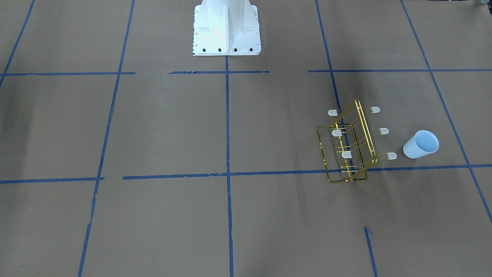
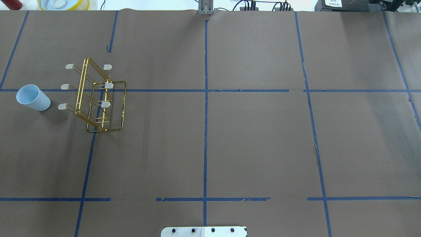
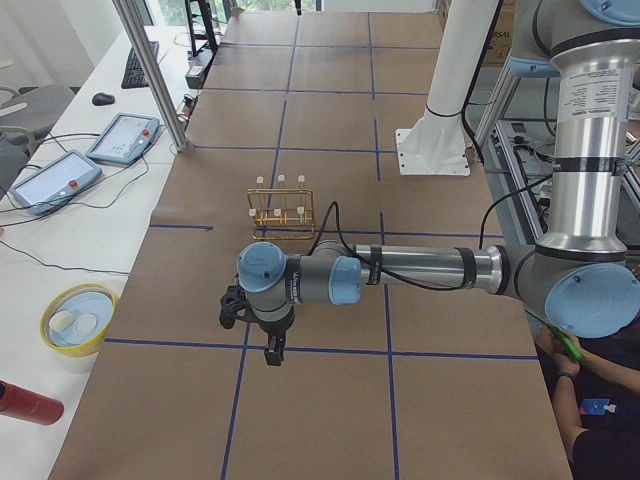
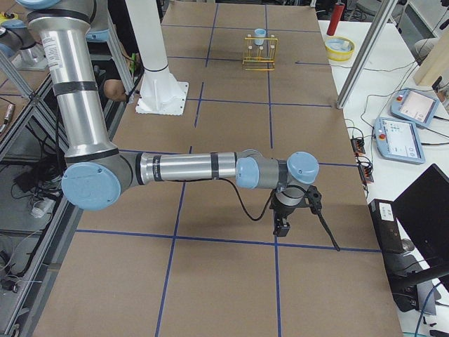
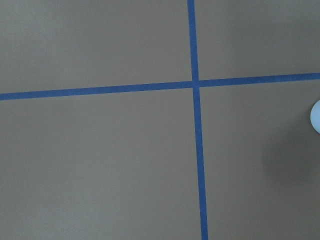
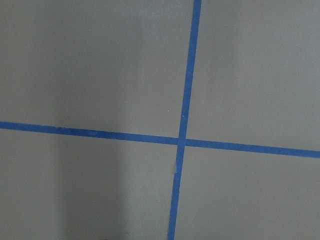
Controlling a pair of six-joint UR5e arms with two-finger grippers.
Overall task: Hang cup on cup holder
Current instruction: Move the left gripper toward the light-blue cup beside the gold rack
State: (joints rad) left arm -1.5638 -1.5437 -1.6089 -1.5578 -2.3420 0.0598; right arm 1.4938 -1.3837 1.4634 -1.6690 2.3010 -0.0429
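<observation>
cup (image 2: 33,97) upright on tabletop (image 2: 230,148) near cup holder (image 2: 98,98), not touching it; likely left-arm job; left tool (image 3: 272,350) and right tool (image 4: 282,226) hover apart; cannot tell whether either is released or clenched

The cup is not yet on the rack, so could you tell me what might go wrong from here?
1. The cup stands mouth up, close to the rack's prong caps; the left gripper reaching in may knock the rack.
2. The wire rack looks light; pushing the cup onto a prong could slide or tip it.

cup (image 5: 316,116) cut off by edge (left wrist view), mostly unseen
</observation>
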